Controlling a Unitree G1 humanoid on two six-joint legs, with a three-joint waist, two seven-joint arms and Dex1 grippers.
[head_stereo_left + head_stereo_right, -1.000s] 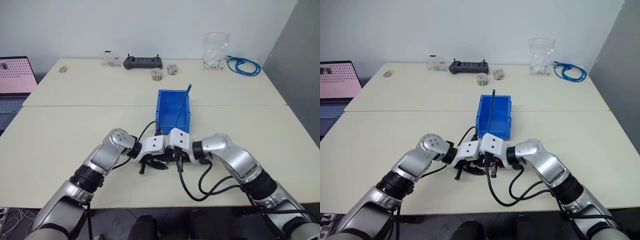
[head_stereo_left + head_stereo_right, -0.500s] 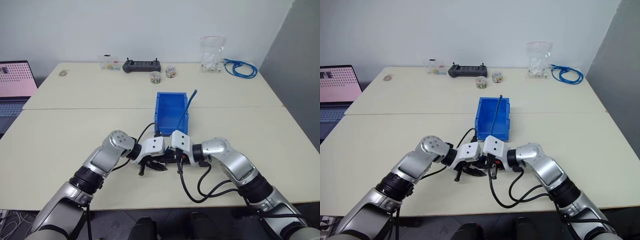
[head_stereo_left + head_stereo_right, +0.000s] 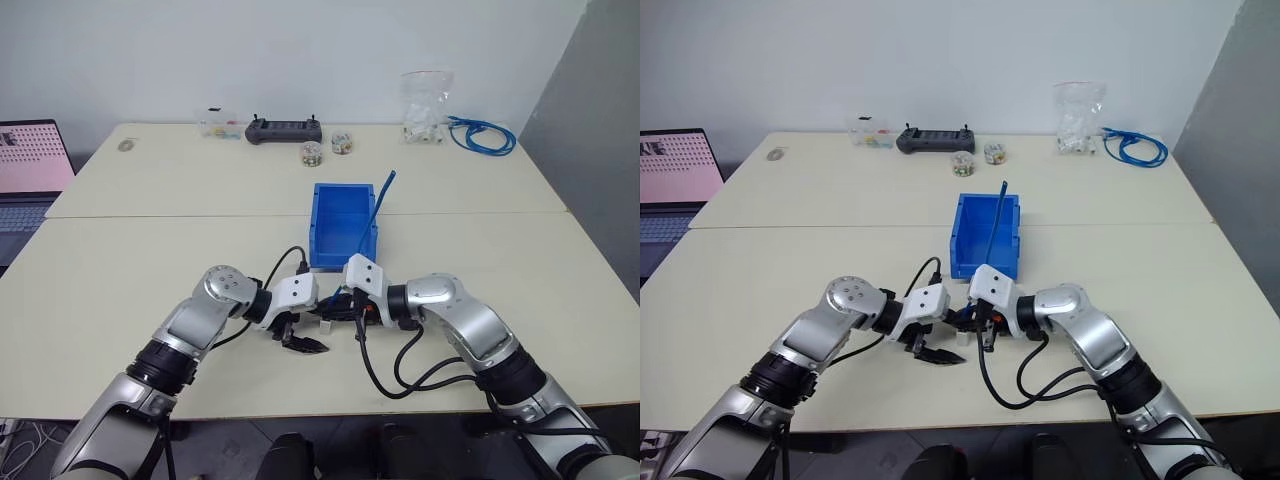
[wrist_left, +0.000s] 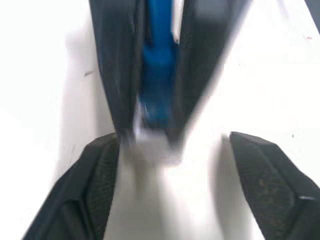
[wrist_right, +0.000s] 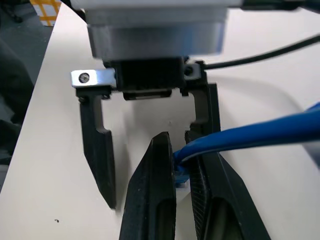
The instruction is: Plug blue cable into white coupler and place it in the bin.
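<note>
Right tool (image 5: pixel 182 175), low centre of frame, clamped tight on cable (image 3: pixel 368 218) near its plug; coupler (image 4: pixel 152 145) seated on the plug end. Left tool (image 3: pixel 932 350) spread wide, holding nothing, just beside coupler. Cable slants up over bin (image 3: pixel 322 225), mid-frame on surface (image 3: pixel 150 260). Advice: keep clamp firm, lift level, release low inside bin.

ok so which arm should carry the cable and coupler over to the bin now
Right. Its fingers are shut on the blue cable, with the white coupler at the plug end. The left gripper stands open and holds nothing. The bin sits just beyond the right gripper.
</note>
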